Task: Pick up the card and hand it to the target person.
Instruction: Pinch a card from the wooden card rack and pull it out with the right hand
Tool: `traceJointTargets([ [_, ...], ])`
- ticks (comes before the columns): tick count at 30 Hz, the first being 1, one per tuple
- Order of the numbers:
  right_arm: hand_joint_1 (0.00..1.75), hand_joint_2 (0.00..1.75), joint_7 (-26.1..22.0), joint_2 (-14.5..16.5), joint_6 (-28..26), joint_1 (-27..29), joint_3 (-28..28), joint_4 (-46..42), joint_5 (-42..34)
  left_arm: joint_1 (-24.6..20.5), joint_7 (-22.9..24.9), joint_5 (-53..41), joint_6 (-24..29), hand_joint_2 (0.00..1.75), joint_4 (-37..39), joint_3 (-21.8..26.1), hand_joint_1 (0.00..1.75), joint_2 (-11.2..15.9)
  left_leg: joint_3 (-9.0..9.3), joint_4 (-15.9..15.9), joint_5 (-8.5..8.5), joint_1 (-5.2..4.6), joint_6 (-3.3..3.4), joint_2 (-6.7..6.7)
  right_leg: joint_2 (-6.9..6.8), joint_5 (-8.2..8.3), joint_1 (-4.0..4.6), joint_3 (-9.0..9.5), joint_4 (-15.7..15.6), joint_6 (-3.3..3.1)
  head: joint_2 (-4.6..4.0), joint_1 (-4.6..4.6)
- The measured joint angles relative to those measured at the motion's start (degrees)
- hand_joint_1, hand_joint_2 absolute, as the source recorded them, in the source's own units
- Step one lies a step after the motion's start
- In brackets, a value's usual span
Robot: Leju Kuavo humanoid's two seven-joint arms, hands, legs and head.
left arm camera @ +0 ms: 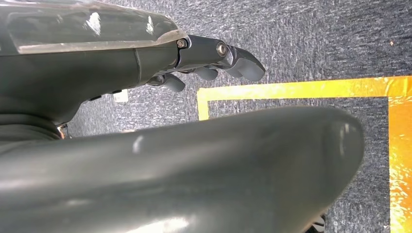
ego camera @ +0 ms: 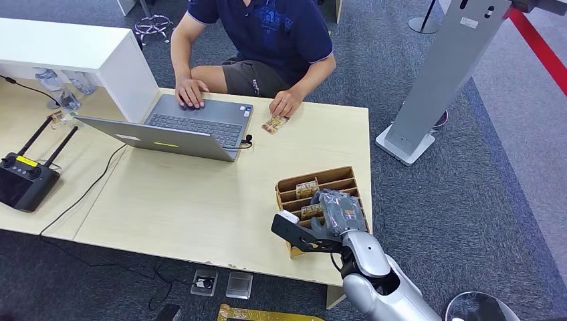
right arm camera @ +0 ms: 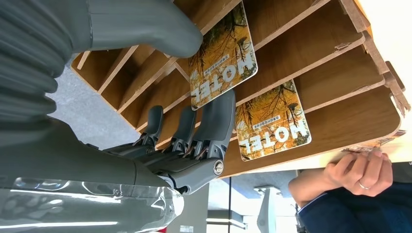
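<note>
Right robot hand (right arm camera: 194,141) reaches into a wooden rack (ego camera: 331,179) on the counter (ego camera: 200,207), thumb and fingers around a hotel card (right arm camera: 223,53); the wrist view reveals a second card (right arm camera: 272,121) just beyond.

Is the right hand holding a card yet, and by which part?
Right hand has thumb and fingers on either side of one card's lower edge in the rack; a closed pinch cannot be told.

A slotted wooden card holder (ego camera: 319,189) sits at the table's (ego camera: 200,207) near right corner, with cards (right arm camera: 272,121) standing in its slots. A laptop (ego camera: 194,127) lies at the far side before the seated person (ego camera: 267,40), a single card (ego camera: 274,124) just right of it. A remote controller (ego camera: 27,180) lies far left.
</note>
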Motion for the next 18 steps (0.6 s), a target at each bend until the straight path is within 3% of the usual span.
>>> traceJointTargets([
  [5, 1.30, 1.75, 0.06, 0.00, -0.19, 0.01, -0.02, 0.00, 0.04, -0.03, 0.07, 0.00, -0.01, 0.00, 0.00, 0.00, 0.00, 0.00, 0.00, 0.00, 0.00, 0.00, 0.00, 0.00, 0.00, 0.00, 0.00, 0.00, 0.00, 0.00, 0.00, -0.01],
  [14, 1.68, 1.75, 0.10, 0.00, -0.39, 0.00, -0.09, 0.07, 0.09, -0.06, 0.09, 0.00, 0.00, 0.00, 0.00, 0.00, 0.00, 0.00, 0.00, 0.00, 0.00, 0.00, 0.00, 0.00, 0.00, 0.00, 0.00, 0.00, 0.00, 0.00, 0.00, 0.00],
  [18, 1.74, 1.75, 0.10, 0.00, -0.44, 0.00, -0.27, 0.07, 0.09, -0.06, 0.11, 0.00, 0.04, 0.00, 0.00, 0.00, 0.00, -0.01, 0.01, 0.00, 0.00, 0.00, 0.00, 0.00, 0.00, 0.00, 0.00, 0.00, 0.00, 0.00, 0.00, -0.01],
])
